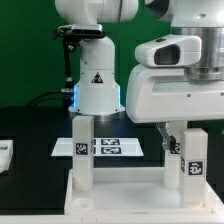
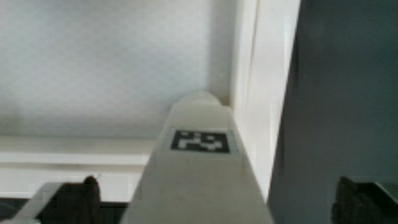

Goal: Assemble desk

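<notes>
The white desk tabletop (image 1: 120, 205) lies upside down at the front of the table, rim up. One white leg (image 1: 82, 150) with a tag stands in a socket towards the exterior view's left. A second tagged leg (image 1: 193, 165) stands at the corner towards the exterior view's right. My gripper (image 1: 185, 140) hangs over this second leg with a finger on each side. In the wrist view the leg (image 2: 201, 150) runs up between my dark fingers (image 2: 71, 200), with a gap on both sides. The gripper (image 2: 214, 205) is open. The tabletop's inner face (image 2: 107, 70) and rim (image 2: 267, 80) show behind.
The marker board (image 1: 110, 146) lies on the black table behind the tabletop. The arm's white base (image 1: 95, 85) stands at the back. A white part (image 1: 4, 155) shows at the exterior view's left edge.
</notes>
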